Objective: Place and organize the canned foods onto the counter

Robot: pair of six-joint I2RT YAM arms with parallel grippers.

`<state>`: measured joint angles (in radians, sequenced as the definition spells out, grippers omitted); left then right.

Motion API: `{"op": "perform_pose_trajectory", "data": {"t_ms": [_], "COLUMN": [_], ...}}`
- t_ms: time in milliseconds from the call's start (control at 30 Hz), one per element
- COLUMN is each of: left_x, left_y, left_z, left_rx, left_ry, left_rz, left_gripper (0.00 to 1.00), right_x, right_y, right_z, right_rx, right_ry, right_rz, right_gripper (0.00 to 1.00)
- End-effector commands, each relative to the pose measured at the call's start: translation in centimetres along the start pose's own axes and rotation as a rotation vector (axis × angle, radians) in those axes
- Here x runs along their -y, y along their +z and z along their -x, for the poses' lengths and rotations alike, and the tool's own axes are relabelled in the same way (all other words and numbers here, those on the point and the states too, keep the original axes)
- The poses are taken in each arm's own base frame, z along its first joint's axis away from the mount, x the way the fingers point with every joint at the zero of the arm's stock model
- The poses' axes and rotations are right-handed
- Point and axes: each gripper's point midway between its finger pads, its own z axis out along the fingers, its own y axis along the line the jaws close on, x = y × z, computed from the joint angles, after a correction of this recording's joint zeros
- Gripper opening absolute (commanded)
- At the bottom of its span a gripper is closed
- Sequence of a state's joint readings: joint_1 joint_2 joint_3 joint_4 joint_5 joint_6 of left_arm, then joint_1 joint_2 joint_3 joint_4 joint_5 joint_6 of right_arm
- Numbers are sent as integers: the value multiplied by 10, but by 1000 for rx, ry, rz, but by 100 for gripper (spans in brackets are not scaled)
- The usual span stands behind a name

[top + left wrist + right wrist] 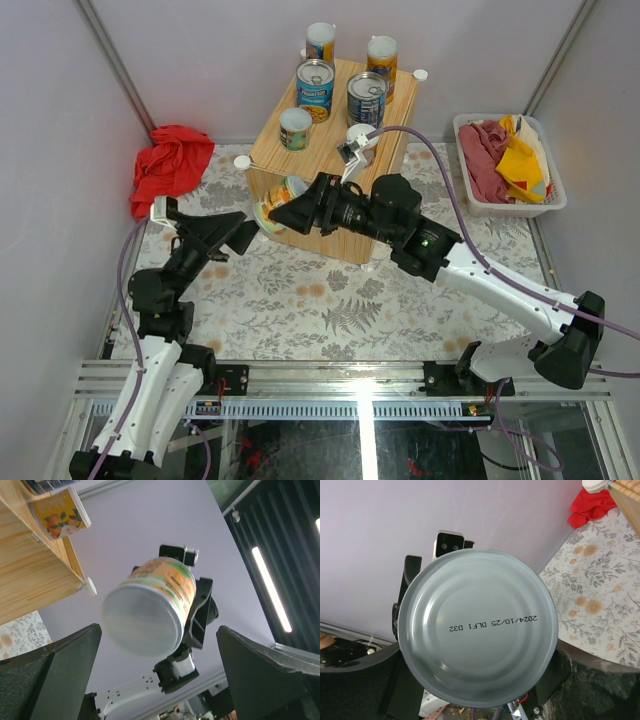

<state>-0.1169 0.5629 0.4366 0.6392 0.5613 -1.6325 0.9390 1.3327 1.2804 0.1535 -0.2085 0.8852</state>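
Observation:
The counter [300, 160], a light wooden cube, carries several cans: two tall orange-blue ones [320, 42] at the back, two wide blue-labelled ones [315, 88] in the middle and a short green one [295, 128] near the front. My right gripper [285, 210] is shut on a green-and-orange can [277, 203], held sideways in the air at the cube's front left corner. Its silver end [477, 627] fills the right wrist view between my right gripper's [477, 680] fingers. My left gripper [240, 232] is open just left of that can [145, 610], not touching it.
A red cloth [170, 165] lies at the back left by the wall. At the right stands a white basket [462, 122] holding cloths. A flower-patterned cover [330, 310] spreads over the table. Grey walls close in on three sides.

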Motion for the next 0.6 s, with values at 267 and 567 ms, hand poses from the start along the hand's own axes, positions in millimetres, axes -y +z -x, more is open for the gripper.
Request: {"op": "perform_pose_trajectory", "data": {"t_ms": [267, 567], "left_x": [9, -1], "left_y": [-7, -15], "left_z": [-1, 22], "left_rx": [-5, 133], "left_ry": [425, 544], "left_rz": [115, 176], "left_gripper": [100, 100], "right_x": [-82, -87], "right_y": [-11, -5], "right_z": [71, 74], "right_rx": [140, 112], "right_ry": [171, 290], "right_rz": [244, 286], "right_gripper": [6, 6]}}
